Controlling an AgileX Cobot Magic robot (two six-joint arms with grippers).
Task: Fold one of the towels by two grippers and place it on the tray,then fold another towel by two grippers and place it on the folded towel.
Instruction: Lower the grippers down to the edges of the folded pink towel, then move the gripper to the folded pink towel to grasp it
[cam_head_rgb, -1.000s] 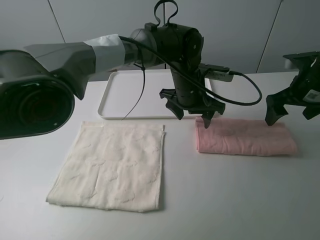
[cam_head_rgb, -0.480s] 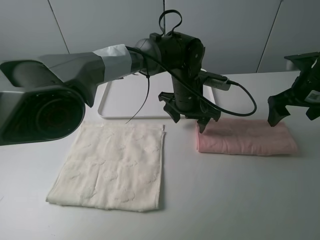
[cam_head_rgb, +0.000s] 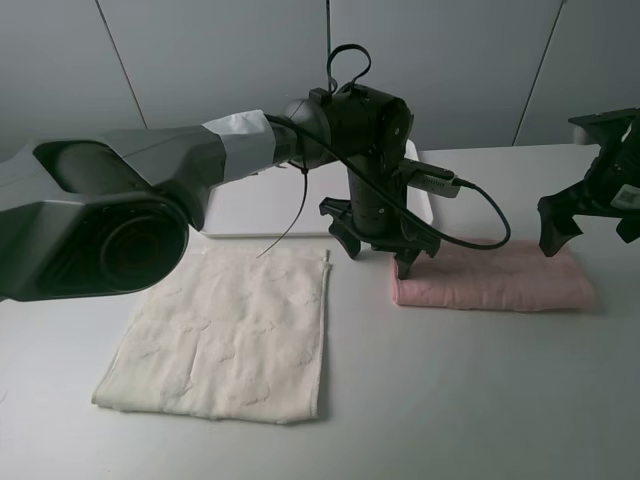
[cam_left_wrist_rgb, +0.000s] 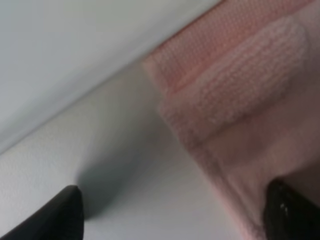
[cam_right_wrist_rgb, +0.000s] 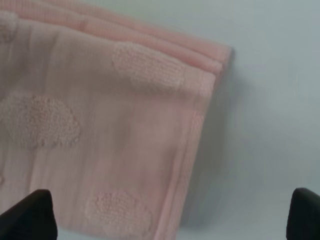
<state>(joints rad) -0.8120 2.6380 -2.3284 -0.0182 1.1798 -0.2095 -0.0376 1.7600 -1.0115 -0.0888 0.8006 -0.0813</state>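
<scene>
On the table (cam_head_rgb: 450, 400), the tray (cam_head_rgb: 245, 212) shows no towel where visible. The cream towel (cam_head_rgb: 225, 335) lies unfolded in front of the tray. The pink towel (cam_head_rgb: 500, 280), off the tray's right front corner, looks already folded. The left end effector (cam_head_rgb: 378, 258), released, hangs over the pink end nearest the tray; the right end effector (cam_head_rgb: 590, 225), released, over the far end. Seemingly 1 fold is done; 2 placements and 1 fold remain.

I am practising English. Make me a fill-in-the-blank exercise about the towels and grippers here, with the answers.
The pink towel is already ____, while the cream towel lies flat.
The left gripper and the right gripper both have ____ jaws.
Both hang over the ends of the ____ towel.
Missing words: folded; open; pink.
</scene>
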